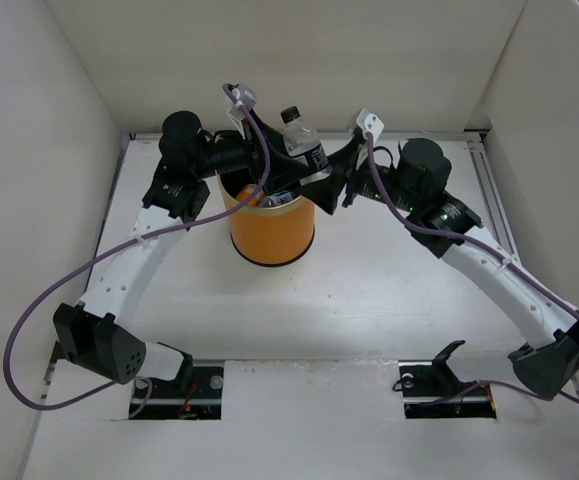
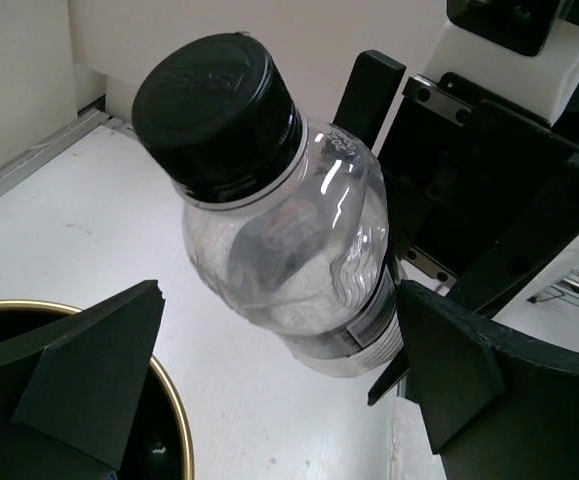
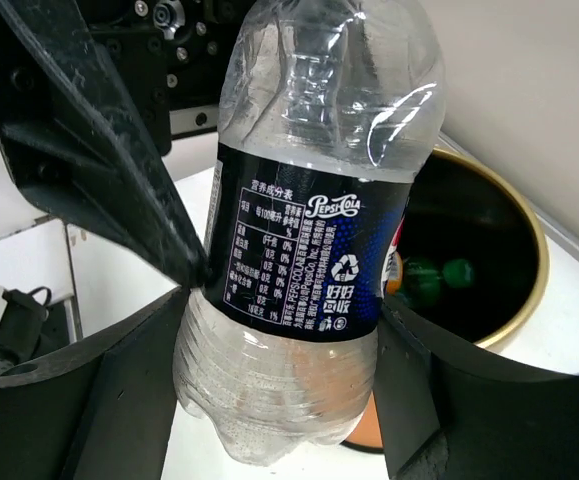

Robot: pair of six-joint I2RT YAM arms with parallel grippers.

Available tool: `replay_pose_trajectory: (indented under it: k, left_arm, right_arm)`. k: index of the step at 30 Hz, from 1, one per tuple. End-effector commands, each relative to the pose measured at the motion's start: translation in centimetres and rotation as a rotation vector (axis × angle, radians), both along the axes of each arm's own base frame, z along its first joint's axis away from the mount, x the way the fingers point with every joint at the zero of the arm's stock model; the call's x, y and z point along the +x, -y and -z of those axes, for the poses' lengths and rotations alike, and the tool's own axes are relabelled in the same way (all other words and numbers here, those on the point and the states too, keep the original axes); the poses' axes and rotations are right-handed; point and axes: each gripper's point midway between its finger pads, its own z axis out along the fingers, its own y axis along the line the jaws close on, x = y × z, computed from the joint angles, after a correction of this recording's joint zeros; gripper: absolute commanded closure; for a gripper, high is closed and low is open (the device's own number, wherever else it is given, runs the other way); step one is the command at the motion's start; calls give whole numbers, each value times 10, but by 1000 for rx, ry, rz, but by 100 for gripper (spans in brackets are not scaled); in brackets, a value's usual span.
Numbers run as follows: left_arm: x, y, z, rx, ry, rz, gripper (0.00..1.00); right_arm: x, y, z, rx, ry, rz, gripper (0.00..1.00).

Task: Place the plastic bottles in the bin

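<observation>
My right gripper is shut on a clear plastic bottle with a black cap and a dark blue label. It holds the bottle tilted above the far right rim of the orange bin. The bin's gold rim also shows in the right wrist view. A green bottle and part of an orange one lie inside. My left gripper is open and empty over the bin's far edge, with the held bottle just ahead of its fingers.
White walls enclose the white table on the left, back and right. The two arms meet over the bin, with purple cables looping beside them. Two cut-outs sit at the near edge.
</observation>
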Motion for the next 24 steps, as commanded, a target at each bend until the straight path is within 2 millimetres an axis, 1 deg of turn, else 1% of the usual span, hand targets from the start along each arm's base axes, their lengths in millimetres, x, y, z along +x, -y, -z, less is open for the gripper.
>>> replay_pose_trajectory:
  k: [1, 2, 5, 7, 10, 12, 14, 15, 16, 17, 18, 19, 20, 21, 22, 23, 24]
  left_arm:
    - [-8, -2, -13, -19, 58, 14, 0]
    - [-8, -2, -15, -23, 68, 14, 0]
    - [-10, -3, -20, -37, 86, 15, 0]
    - [-17, -3, -23, -49, 94, 40, 0]
    - [-17, -3, -21, -48, 93, 40, 0]
    - [-17, -3, -22, -52, 101, 40, 17]
    - [-17, -3, -22, -52, 101, 40, 49]
    - [-14, -3, -23, -55, 100, 22, 73]
    - [-12, -3, -23, -57, 99, 13, 81]
    - [-10, -5, -26, -62, 98, -12, 88]
    - [-7, -7, -28, -65, 93, -38, 91]
    - [-2, -8, -29, -71, 91, -67, 98]
    - [0, -11, -32, -75, 85, -100, 100]
    - [18, -20, -32, -86, 52, -226, 100]
    - [31, -27, -33, -89, 29, -309, 100]
    - [41, -32, -28, -80, 17, -373, 100]
    - [55, -45, -31, -83, -8, -487, 100]
  right_arm:
    - [-15, -17, -42, 85, 100, -73, 95]
    - [-16, -21, -41, 86, 99, -84, 95]
    - [-17, -24, -37, 93, 97, -95, 95]
    - [-23, -31, -35, 97, 107, -143, 95]
    - [-29, -34, -37, 104, 118, -166, 95]
    - [-29, -34, -37, 104, 118, -166, 95]
    - [-29, -32, -37, 105, 117, -157, 94]
    - [-29, -32, -37, 105, 117, -157, 94]
    - [-29, -32, -37, 105, 117, -157, 92]
    - [-29, -32, -32, 98, 108, -157, 88]
    - [-29, -30, -31, 99, 108, -147, 61]
    - [-29, -30, -31, 99, 108, -147, 41]
    - [-28, -28, -29, 97, 104, -134, 25]
    - [-23, -28, -19, 86, 86, -111, 9]
    - [-24, -24, -19, 88, 86, -97, 0]
    - [-21, -17, -20, 91, 90, -73, 0]
    - [-13, -9, -13, 78, 73, -34, 0]
